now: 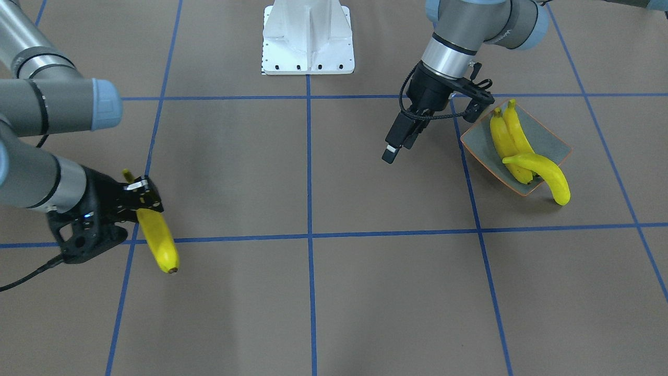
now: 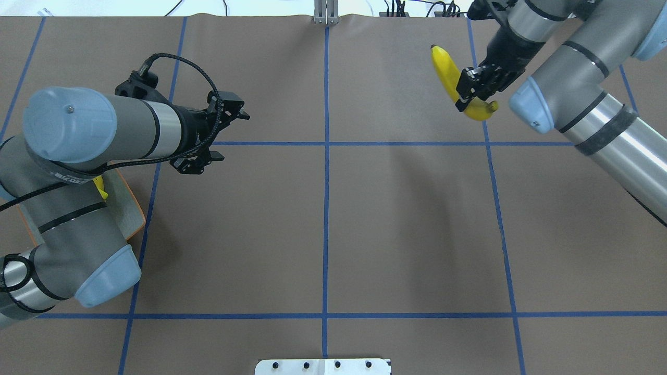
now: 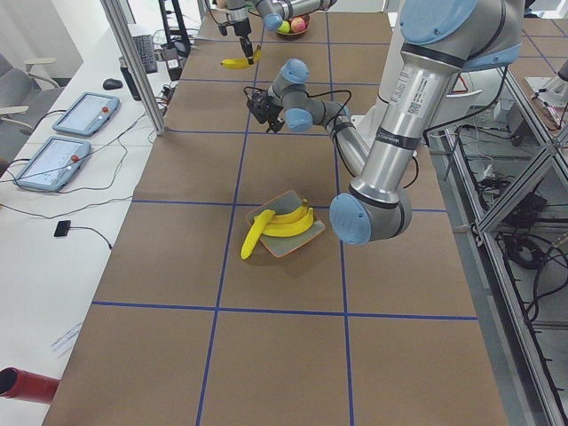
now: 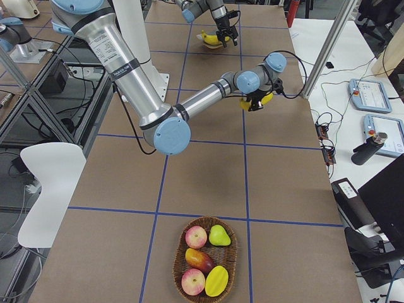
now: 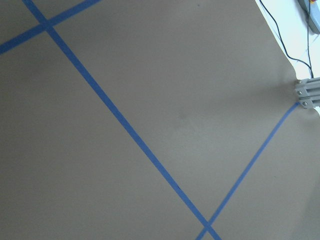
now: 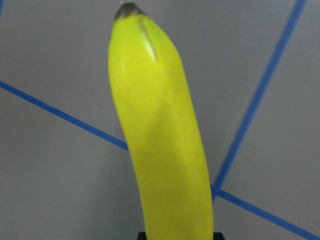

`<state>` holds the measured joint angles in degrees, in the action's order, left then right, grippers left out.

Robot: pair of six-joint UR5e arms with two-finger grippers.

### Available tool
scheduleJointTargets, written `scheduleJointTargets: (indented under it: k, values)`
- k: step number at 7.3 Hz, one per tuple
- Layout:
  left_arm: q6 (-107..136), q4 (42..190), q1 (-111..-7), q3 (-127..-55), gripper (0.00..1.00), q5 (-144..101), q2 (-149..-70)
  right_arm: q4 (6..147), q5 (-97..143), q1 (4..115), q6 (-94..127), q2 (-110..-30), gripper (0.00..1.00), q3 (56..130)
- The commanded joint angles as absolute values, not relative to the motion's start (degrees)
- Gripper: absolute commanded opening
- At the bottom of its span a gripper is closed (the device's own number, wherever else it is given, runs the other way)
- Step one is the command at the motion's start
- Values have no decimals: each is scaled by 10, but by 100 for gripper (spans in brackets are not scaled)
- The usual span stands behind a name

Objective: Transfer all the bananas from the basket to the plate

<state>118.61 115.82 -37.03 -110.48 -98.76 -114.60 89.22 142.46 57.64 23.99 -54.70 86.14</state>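
My right gripper is shut on the stem end of a yellow banana, which hangs above the table with its dark tip pointing away. That banana fills the right wrist view. The grey-green plate holds three bananas: two lie side by side, and one lies across them and overhangs the rim. My left gripper hovers open and empty beside the plate. The basket holds other fruit, and no banana shows in it.
Blue tape lines divide the brown table into squares. The white robot base stands at the table's middle edge. In the overhead view my left arm covers most of the plate. Tablets and cables lie on a side bench.
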Motion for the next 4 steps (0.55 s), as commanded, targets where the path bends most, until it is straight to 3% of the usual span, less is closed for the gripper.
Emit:
scheduleJointTargets:
  k: [1, 4]
  values:
    - [1186, 1222, -351, -1101, 100, -987, -1165, 761, 1428, 523, 411, -540, 0, 866]
    - [1123, 1310, -329, -1054, 100, -985, -1170, 733, 1486, 495, 482, -540, 0, 911]
